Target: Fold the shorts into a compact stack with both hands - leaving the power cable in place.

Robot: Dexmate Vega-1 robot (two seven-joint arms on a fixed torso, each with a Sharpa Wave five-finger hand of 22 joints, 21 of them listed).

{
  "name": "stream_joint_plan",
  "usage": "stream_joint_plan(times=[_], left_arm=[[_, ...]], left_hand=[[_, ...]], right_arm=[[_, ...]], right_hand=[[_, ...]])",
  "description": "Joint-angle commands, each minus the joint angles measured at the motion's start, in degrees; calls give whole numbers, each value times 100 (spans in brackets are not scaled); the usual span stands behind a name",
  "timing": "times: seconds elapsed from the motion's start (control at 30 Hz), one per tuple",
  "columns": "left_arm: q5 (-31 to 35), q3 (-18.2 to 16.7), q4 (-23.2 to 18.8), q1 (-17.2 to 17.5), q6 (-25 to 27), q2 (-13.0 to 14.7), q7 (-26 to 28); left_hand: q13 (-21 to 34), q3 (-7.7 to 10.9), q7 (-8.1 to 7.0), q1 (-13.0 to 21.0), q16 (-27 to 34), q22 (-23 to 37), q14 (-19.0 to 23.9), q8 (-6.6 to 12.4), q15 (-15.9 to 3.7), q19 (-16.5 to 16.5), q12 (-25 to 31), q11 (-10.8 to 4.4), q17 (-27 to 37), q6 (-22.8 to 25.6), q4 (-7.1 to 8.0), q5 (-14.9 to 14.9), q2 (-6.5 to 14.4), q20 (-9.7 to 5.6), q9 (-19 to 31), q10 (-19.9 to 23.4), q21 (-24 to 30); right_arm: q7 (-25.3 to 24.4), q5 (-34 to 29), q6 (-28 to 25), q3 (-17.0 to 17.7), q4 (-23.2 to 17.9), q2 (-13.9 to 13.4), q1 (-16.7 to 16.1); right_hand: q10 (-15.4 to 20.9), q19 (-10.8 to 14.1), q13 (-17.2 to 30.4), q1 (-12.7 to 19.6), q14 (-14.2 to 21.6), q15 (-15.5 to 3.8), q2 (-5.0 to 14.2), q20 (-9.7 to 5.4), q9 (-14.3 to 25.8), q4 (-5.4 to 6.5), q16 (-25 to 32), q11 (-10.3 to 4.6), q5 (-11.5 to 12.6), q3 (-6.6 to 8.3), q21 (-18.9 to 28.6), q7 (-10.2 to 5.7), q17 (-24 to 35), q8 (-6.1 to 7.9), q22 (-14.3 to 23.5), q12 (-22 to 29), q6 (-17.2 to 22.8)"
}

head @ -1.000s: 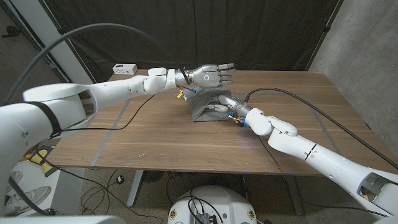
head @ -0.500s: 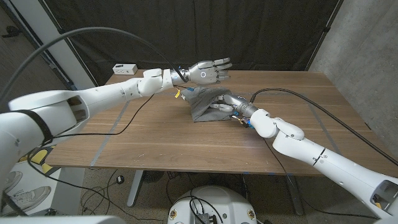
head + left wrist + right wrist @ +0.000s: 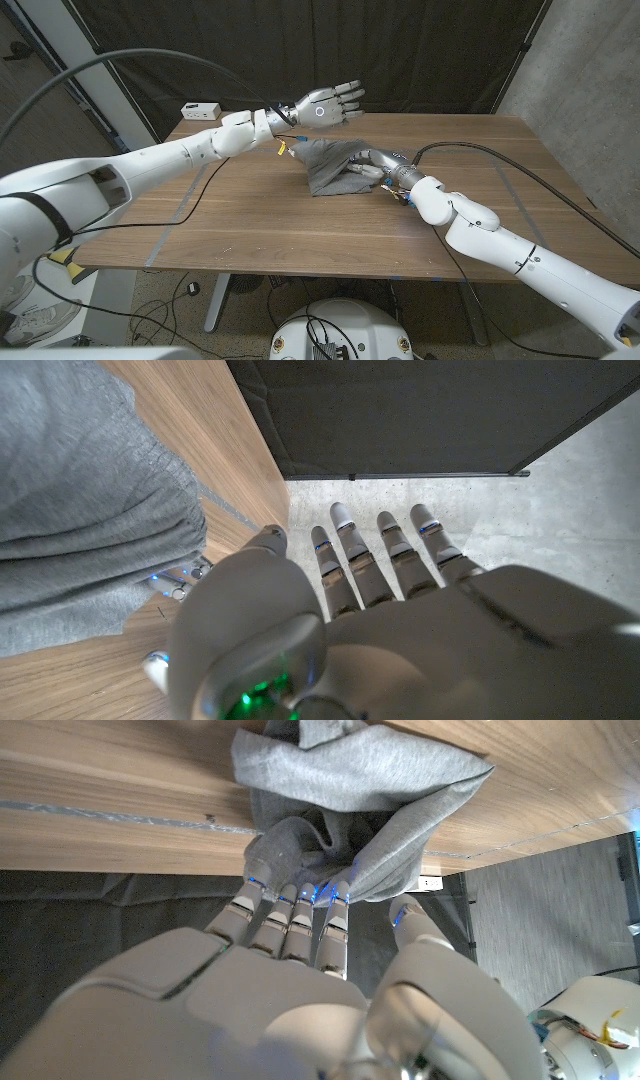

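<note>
Grey shorts (image 3: 330, 165) lie bunched in a rumpled heap a little above the middle of the head view, on the far half of the wooden worktop (image 3: 260, 215). The right hand (image 3: 368, 165) reaches into the heap from the right; in the right wrist view its fingers (image 3: 300, 910) are tucked under the fabric (image 3: 350, 790), part open, with a fold draped over them.

Above and just left of the shorts, the left hand (image 3: 325, 108) hovers in the air at the upper middle of the frame, clear of the cloth, fingers straight and slightly apart, holding nothing. The left wrist view shows those fingers (image 3: 380, 555) stretched out over the worktop's far edge, with the grey fabric (image 3: 90, 500) at the left of that picture.

A thin black power cable (image 3: 215, 185) trails across the worktop's left part and off its left side. A small white box (image 3: 201, 110) sits at the upper left corner of the worktop, well apart from the shorts.
</note>
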Motion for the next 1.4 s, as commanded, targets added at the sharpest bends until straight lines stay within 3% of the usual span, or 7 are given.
stream_joint_plan(times=[0.03, 0.2, 0.4, 0.77, 1.4], left_arm=[[-161, -629, -453, 492, 108, 250, -315], [-195, -839, -598, 679, 185, 322, -418], [-333, -1136, -865, 984, 339, 433, -694], [-1044, -1760, -1339, 1573, 416, 555, -1164], [-2564, -2690, -1831, 2429, 573, 373, -1643]], left_hand=[[11, 29, -8, -27, -24, 1, 62, -14, -863, 15, -17, -23, 18, 66, -43, 18, -50, -28, 10, 20, -7], [7, 28, -24, -36, -28, 0, 59, -17, -866, 12, -18, -30, 15, 74, -56, 15, -68, -28, 9, 21, -12], [2, 27, -23, -58, -40, 0, 33, -33, -851, 0, -47, -28, 14, 59, -72, 13, -88, -9, 8, -53, -25], [-38, 27, -21, -138, -52, 1, -25, -73, -809, -10, -131, 8, 22, -11, -75, 10, -93, 31, 9, -243, -45], [-88, 41, 25, -207, -55, 3, -61, -91, -714, -40, -159, 76, 24, -57, -94, 10, -90, 108, 10, -320, -76]], right_arm=[[-410, -125, -360, 224, -317, -108, -256], [-442, -218, -417, 209, -361, -105, -219], [-605, -78, -110, 273, -218, -45, -218], [-856, 191, 288, 425, 43, 88, -195], [-1307, 907, 1152, 736, 489, 342, -278]], right_hand=[[68, 43, 9, -27, 87, -7, -22, 5, 19, -50, -5, 13, 12, 22, -34, 23, 3, 47, 13, 24, 75], [80, 49, 8, -23, 105, -15, -20, 2, 19, -58, -3, 4, 13, 31, -43, 25, 2, 48, 14, 26, 85], [81, 66, 8, -31, 103, -20, -18, -8, 19, -58, -7, 1, 13, 36, -49, 14, 4, 39, 14, 22, 71], [69, 96, 8, -41, 91, -31, -11, -20, 19, -63, -16, -24, 10, 41, -68, 0, 11, 29, 14, 10, 56], [71, 104, 8, -54, 84, -24, -7, -22, 19, -77, -21, -4, 4, 42, -116, 5, 19, 26, 15, 1, 61]])
